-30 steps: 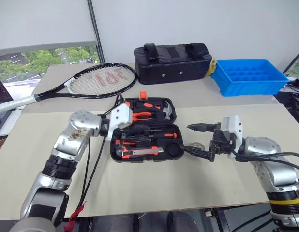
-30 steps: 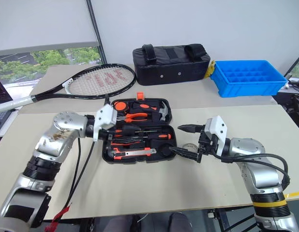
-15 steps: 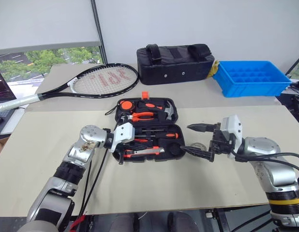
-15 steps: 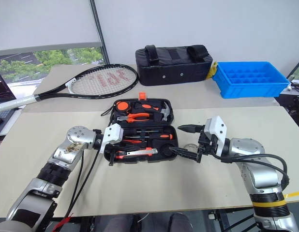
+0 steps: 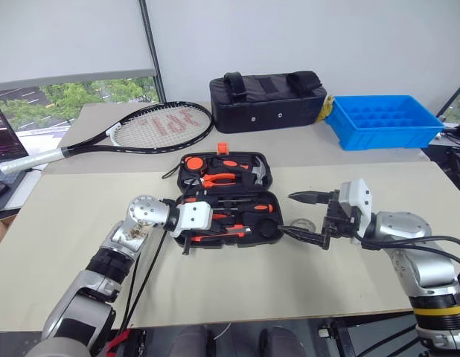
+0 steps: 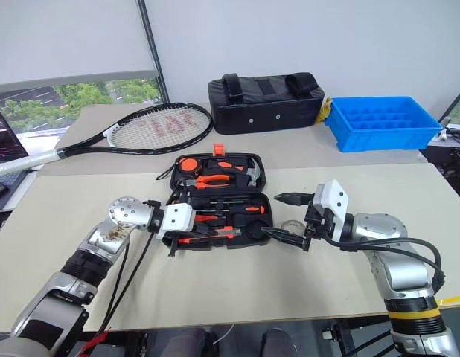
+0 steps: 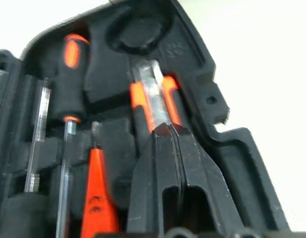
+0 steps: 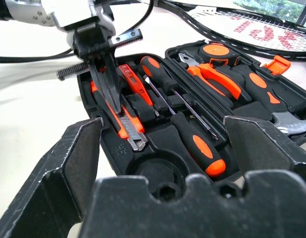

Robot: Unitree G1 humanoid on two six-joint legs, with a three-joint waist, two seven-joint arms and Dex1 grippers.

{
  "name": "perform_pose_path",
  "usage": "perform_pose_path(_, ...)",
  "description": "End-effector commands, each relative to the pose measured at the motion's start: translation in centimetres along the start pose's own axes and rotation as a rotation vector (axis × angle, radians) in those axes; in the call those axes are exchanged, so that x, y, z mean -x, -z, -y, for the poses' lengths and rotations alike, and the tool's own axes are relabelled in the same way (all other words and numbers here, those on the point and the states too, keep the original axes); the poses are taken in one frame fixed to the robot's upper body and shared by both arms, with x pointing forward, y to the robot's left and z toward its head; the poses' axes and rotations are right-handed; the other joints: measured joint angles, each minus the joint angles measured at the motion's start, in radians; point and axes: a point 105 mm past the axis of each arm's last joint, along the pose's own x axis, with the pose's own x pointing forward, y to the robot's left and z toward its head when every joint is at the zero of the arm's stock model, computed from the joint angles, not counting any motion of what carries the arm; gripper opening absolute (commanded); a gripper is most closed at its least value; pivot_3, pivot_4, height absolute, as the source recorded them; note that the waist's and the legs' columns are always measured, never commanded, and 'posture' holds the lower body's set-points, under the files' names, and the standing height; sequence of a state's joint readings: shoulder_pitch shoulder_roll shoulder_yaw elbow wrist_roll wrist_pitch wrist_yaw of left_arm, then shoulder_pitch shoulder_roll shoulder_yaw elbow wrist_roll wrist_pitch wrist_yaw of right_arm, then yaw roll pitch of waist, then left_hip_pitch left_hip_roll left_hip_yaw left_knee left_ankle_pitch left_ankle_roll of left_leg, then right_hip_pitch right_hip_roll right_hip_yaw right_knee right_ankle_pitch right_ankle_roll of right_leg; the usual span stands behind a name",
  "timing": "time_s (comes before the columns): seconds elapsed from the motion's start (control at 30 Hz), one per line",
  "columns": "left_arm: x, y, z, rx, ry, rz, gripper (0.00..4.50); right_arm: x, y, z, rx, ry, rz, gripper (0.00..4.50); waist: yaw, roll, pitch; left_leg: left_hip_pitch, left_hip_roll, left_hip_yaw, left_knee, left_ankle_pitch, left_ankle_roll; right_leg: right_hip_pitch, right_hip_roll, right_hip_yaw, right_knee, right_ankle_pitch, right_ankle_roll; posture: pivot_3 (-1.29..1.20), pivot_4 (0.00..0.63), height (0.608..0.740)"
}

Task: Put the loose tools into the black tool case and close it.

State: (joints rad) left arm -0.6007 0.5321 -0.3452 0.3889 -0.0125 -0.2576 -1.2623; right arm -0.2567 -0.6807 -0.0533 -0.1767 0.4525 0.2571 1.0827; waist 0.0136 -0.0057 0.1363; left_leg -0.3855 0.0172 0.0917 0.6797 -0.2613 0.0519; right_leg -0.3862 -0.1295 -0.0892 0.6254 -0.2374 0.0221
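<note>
The black tool case (image 5: 187, 178) lies open mid-table, its moulded slots holding pliers, a hammer and screwdrivers (image 8: 193, 140) with orange-and-black handles. The orange-and-black utility knife (image 7: 149, 94) lies in the near half. My left gripper (image 7: 168, 129) is shut, its tips resting on top of the knife (image 8: 129, 130); it reaches in from the case's left end (image 5: 217, 225). My right gripper (image 5: 287, 213) hovers open at the case's right end, nothing between its fingers. A small tape roll (image 5: 304, 224) lies on the table beside the case, under that gripper.
A tennis racket (image 5: 155, 123), a black fabric bag (image 5: 267, 97) and a blue plastic tray (image 5: 382, 119) sit on the table behind. A laptop (image 5: 3, 137) shows at the left edge. Black cables (image 5: 152, 253) trail along my left arm.
My left gripper came down into the near half of the case and shut, its tips now on the utility knife. The right gripper stayed put and open.
</note>
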Motion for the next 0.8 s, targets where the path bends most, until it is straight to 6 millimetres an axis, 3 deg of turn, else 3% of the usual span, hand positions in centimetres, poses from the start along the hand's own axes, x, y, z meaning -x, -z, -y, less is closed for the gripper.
perform_pose_path(0.03, -1.3, 3.5, 3.0, 0.117, 0.084, -0.112, 0.01, 0.1, -1.0, 0.2, 0.051, 0.003, 0.023, 4.50, 0.000, 0.001, -0.002, 0.000, 0.000, 0.000, 0.000, 0.000, 0.000, 0.000, 0.000, 0.000, 0.000, 0.000, 0.000, 0.00, 0.150, 0.740)
perform_pose_path(0.13, -1.3, 3.6, 2.7, 0.125, 0.062, -0.110, 0.01, 0.0, -1.0, 0.3, 0.053, 0.003, 0.022, 4.50, 0.002, 0.003, -0.004, 0.000, 0.000, 0.000, 0.000, 0.000, 0.000, 0.000, 0.000, 0.000, 0.000, 0.000, 0.000, 0.00, 0.150, 0.740)
perform_pose_path(0.27, -1.0, 2.2, 1.3, 0.151, -0.008, -0.031, 0.01, 0.1, -0.9, 0.4, 0.054, 0.006, 0.010, 4.50, 0.005, 0.003, -0.005, 0.001, 0.000, 0.000, 0.000, 0.001, 0.001, 0.001, 0.000, 0.000, 0.000, 0.000, 0.000, 0.00, 0.150, 0.740)
perform_pose_path(0.43, 1.0, -1.2, -1.7, 0.207, -0.142, 0.145, 0.01, 0.9, 0.2, 1.0, 0.049, 0.033, -0.059, 4.50, 0.003, 0.002, -0.004, -0.002, 0.000, 0.000, 0.000, 0.001, 0.001, -0.002, -0.001, 0.000, 0.000, 0.000, 0.001, 0.00, 0.150, 0.740)
perform_pose_path(0.57, 4.2, -4.2, -3.1, 0.238, -0.188, 0.259, 1.14, 1.5, 1.1, 1.4, 0.020, 0.041, -0.137, 4.50, -0.004, -0.001, -0.001, -0.007, 0.000, -0.001, 0.000, 0.001, 0.001, -0.006, 0.000, 0.000, 0.000, 0.000, 0.000, 0.00, 0.150, 0.740)
perform_pose_path(0.8, 9.1, -8.1, -1.4, 0.237, -0.087, 0.306, 3.59, 2.1, 3.3, 0.9, 0.015, -0.002, -0.332, 4.50, -0.011, -0.001, -0.001, -0.008, 0.000, 0.000, -0.001, 0.001, 0.001, -0.007, 0.000, 0.000, -0.001, -0.001, 0.001, 0.00, 0.150, 0.740)
